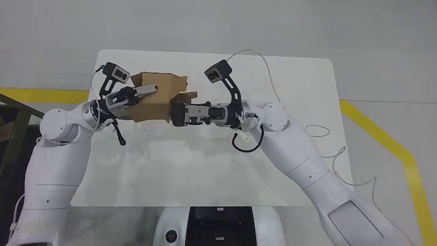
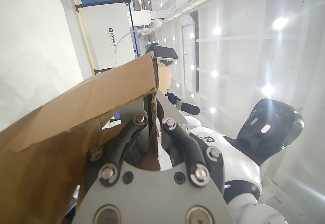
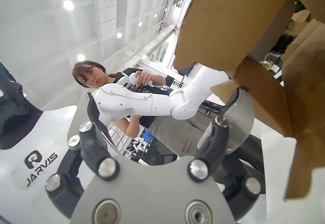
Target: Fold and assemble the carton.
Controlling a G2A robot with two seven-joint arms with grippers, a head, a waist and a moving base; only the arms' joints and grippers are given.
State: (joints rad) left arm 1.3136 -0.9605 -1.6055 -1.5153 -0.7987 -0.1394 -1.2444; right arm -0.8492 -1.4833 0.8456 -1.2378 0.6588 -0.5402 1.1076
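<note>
"Looking down at the table [image 1: 293,96], where is the carton [image 1: 171,85]?"

"At the far left part, flaps out to the sides, between the two arms."

"And the left gripper [image 1: 145,91]?"

"Its arm bends in from the left with the wrist level. The fingers [image 2: 167,108] are clamped on the edge of a corrugated panel."

"The right gripper [image 1: 179,115]?"

"That arm stretches across to the carton's near right corner. Its fingers [image 3: 92,108] are spread wide, one just beside a loose flap, and they grip nothing."
</note>
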